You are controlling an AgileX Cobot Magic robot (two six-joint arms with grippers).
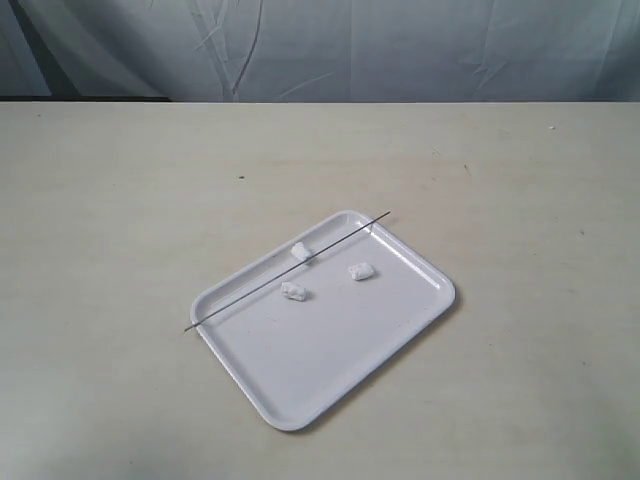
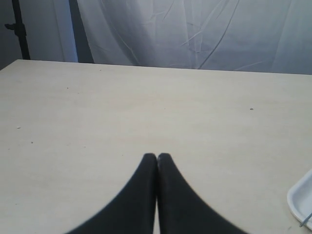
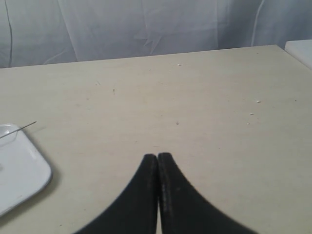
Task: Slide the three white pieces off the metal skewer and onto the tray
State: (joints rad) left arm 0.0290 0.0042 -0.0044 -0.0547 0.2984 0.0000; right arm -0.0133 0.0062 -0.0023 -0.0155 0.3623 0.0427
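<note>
Scanning all three views for writing, and nothing legible turns up. The tray (image 1: 330, 365) is plain glossy white with no brand or number on it. The table (image 1: 120, 220) under it carries no label or sign either.

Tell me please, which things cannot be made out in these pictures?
Exterior view: the white piece beside the metal skewer is too small to tell if it is still threaded.
Left wrist view: the tray is cut off by the frame edge; only a corner shows.
Right wrist view: the edge cuts off tray and skewer.
</note>
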